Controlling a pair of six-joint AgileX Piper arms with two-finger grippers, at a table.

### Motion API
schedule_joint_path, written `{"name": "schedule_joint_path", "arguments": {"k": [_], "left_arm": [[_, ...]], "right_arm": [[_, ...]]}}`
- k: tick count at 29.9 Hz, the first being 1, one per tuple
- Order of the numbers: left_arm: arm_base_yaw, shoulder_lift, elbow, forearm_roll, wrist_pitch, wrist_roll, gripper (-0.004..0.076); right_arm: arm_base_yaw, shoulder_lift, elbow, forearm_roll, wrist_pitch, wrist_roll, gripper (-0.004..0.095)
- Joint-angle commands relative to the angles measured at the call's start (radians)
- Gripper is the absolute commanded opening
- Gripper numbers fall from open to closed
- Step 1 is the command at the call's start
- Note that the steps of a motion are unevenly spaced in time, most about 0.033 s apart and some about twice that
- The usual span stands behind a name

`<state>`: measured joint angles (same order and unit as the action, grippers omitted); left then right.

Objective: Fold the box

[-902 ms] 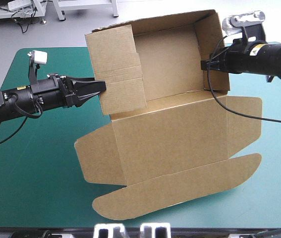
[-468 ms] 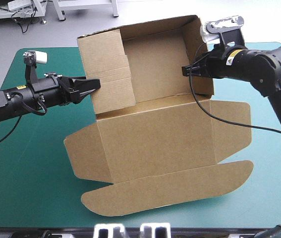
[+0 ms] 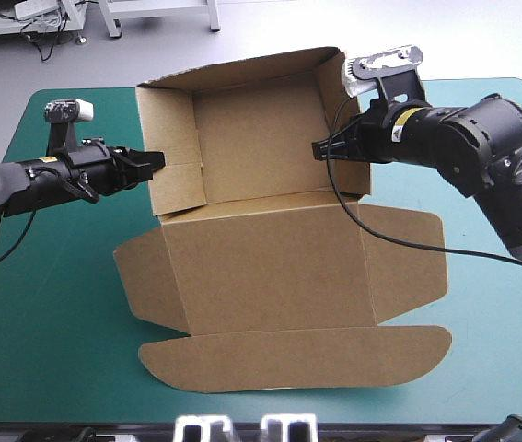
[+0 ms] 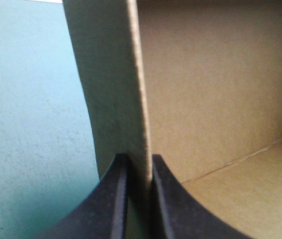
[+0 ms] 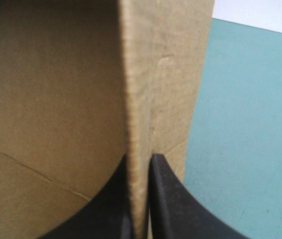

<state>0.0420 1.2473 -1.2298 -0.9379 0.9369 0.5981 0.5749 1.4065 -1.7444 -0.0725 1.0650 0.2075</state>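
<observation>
The brown box (image 3: 270,267) is held up above the teal-green table as an open tray at the far side, with its lid flat toward the near edge. Three walls stand raised around the tray floor (image 3: 256,138). My left gripper (image 3: 153,162) is shut on the box's left side wall (image 4: 131,99), whose edge runs between the black fingers (image 4: 112,199). My right gripper (image 3: 321,148) is shut on the right side wall (image 5: 141,99), pinched between its fingers (image 5: 166,199). The lid's rounded front flap (image 3: 297,354) and two side flaps hang above the cover.
Bare teal-green cover (image 3: 49,304) shows left of the box and at the right (image 3: 491,322). The right arm's black cable crosses the lid's right flap (image 3: 408,258). The table's far edge runs just behind the tray's back wall (image 3: 242,69).
Both grippers moved left, carrying the box with them. The left side wall, earlier folded inward over the tray, now stands upright along the tray's left edge.
</observation>
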Motion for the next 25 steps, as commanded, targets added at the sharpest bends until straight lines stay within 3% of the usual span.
{"name": "schedule_joint_path", "arguments": {"k": [1, 8, 17, 25], "left_arm": [[-0.009, -0.028, -0.035, -0.073, -0.019, -0.004, -0.0009], [-0.009, -0.020, -0.035, 0.114, -0.013, -0.119, -0.0009], [-0.126, 0.069, -0.035, 0.263, -0.013, -0.196, -0.0009], [-0.257, 0.225, -0.035, 0.494, -0.093, -0.339, -0.0009]], "right_arm": [[0.024, -0.027, -0.030, 0.094, 0.012, 0.025, 0.0004], [0.024, 0.095, -0.030, -0.007, 0.137, 0.060, 0.0001], [0.024, 0.354, -0.030, 0.095, 0.079, 0.056, 0.0000], [-0.024, 0.445, -0.030, 0.201, -0.050, 0.056, 0.0000]]}}
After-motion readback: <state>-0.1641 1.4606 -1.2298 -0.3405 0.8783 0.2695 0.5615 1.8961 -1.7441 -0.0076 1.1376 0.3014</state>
